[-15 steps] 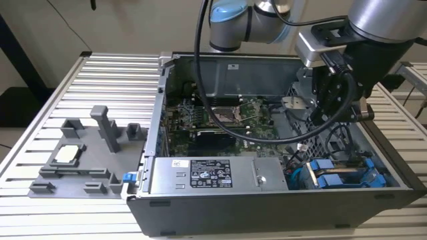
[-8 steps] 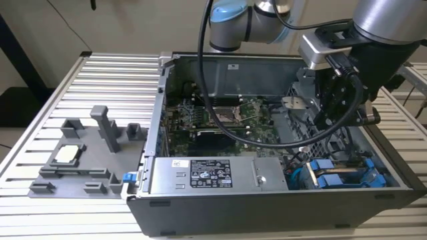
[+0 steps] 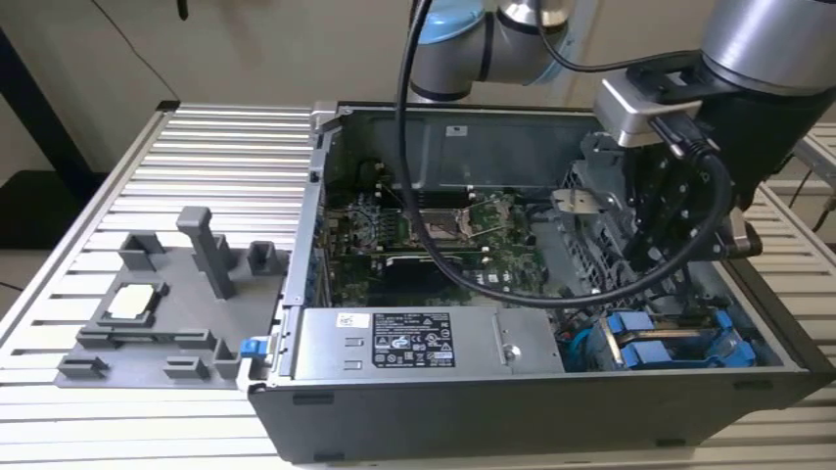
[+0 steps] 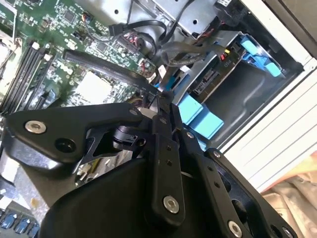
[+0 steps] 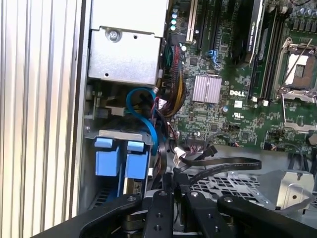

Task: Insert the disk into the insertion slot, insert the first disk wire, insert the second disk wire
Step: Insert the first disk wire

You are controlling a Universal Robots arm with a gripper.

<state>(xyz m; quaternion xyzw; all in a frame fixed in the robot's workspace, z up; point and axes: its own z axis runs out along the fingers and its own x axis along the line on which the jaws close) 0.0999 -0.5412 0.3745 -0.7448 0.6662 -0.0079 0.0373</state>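
Note:
The disk sits in the insertion slot (image 3: 594, 338) at the case's front corner, on the exterior view's right. Its blue carrier tabs (image 3: 647, 351) stick out of the grey cage, and they show in both wrist views (image 4: 200, 116) (image 5: 121, 161). My gripper (image 4: 159, 110) (image 5: 174, 182) hangs just beside the tabs, over the cage. Its fingers are pressed together on the end of a flat black wire (image 5: 223, 163) that runs back toward the motherboard (image 4: 99, 67). A blue wire (image 5: 143, 106) loops from behind the disk.
The grey power-supply box (image 3: 398, 343) fills the case's front edge beside the cage. The green motherboard (image 3: 432, 230) with its open processor socket lies behind. A grey fixture plate (image 3: 170, 304) rests on the slatted table, outside the case. Loose cable bundles (image 5: 173, 74) crowd the cage.

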